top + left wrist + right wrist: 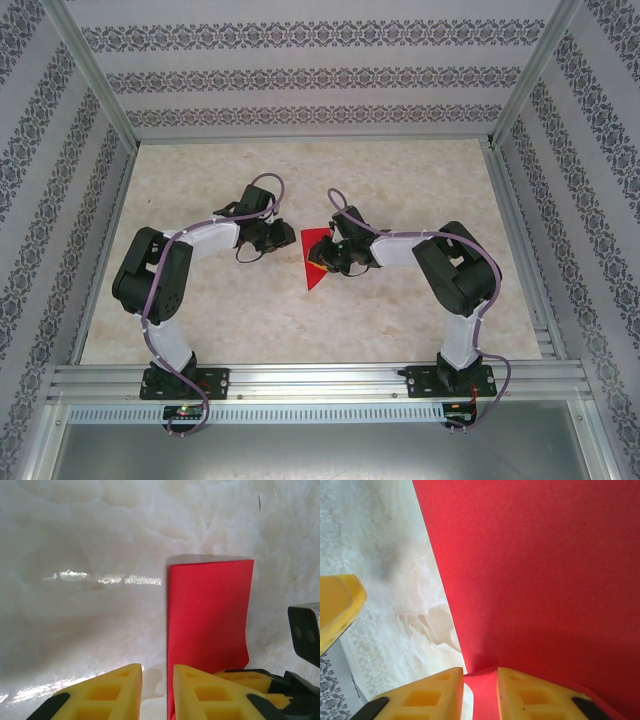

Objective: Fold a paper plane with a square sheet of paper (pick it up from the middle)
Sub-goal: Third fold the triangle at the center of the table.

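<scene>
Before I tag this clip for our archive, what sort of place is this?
Likely a robotics lab cell: a silver aluminium frame around patterned wall panels, a pale marble-look tabletop, and two black-and-white robot arms bolted at its edge.

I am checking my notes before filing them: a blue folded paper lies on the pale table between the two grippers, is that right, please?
Not quite: the paper is bright red, not blue, as the top external view shows. The rest stands: it is folded and lies on the pale table between the left gripper and the right gripper.
</scene>
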Robot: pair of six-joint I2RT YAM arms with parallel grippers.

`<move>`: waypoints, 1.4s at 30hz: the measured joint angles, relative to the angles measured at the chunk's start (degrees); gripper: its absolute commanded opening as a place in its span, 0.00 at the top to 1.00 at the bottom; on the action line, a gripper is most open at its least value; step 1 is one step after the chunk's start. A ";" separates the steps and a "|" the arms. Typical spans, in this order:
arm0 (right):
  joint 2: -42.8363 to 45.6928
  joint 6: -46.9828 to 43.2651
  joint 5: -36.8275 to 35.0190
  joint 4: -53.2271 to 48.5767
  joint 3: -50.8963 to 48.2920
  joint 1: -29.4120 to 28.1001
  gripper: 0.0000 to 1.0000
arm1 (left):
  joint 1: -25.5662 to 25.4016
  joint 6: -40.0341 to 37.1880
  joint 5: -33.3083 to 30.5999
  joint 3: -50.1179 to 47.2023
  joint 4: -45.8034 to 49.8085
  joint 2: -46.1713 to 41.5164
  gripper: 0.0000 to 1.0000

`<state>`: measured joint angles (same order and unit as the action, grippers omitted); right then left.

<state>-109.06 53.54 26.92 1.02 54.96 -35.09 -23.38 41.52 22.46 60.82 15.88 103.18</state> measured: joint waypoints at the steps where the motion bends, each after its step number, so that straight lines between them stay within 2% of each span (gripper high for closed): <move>1: 0.00 -0.04 -0.07 -0.04 -0.07 0.07 0.83 | -0.02 0.00 0.24 -0.20 0.00 0.00 0.78; 8: -0.42 -0.76 0.02 -0.28 -0.26 0.39 0.97 | -2.47 0.44 2.40 -1.42 -0.46 0.00 0.87; 12: -0.44 -0.79 0.17 -0.28 -0.26 0.48 0.99 | -4.96 1.03 4.07 -1.86 -1.31 0.00 0.95; 18: -0.48 -0.79 0.22 -0.28 -0.26 0.59 1.00 | -6.78 1.11 4.76 -1.95 -1.55 0.09 1.00; 32: -0.61 -0.79 0.72 -0.17 -0.26 0.72 1.00 | -7.48 1.29 4.63 -1.81 -1.90 3.13 1.00; 42: -0.55 -0.74 1.33 0.79 -0.68 1.09 0.99 | -8.17 1.18 1.18 -1.14 -1.09 4.24 1.00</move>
<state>-109.60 52.80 28.25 1.80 54.28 -34.00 -31.55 42.70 23.64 59.68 14.79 107.42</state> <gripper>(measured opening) 0.045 0.050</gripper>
